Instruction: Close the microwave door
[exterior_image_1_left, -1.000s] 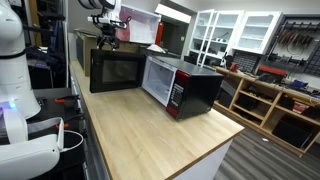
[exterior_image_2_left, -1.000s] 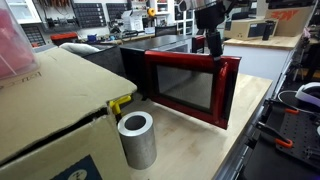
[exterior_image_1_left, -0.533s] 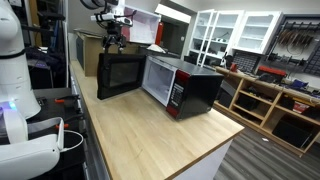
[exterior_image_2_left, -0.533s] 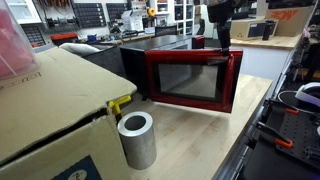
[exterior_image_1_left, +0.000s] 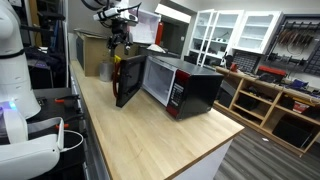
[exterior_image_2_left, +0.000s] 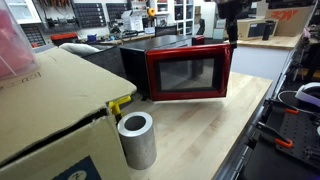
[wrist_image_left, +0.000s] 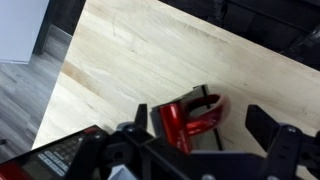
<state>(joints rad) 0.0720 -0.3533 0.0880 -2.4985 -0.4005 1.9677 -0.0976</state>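
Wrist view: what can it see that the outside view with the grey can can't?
Only the wrist view: the dark fingers up close, seen from above, and grey floor beside the counter. Only that exterior view: the grey can, the cardboard box and the whole red door with its dark window. Both: the wooden counter and some red part of the microwave.

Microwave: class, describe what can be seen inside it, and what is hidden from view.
An exterior view shows a pale strip inside the microwave, with nothing visible there. The door leaves the opening in view, but the slanted angle hides the rest, so any contents there cannot be seen.
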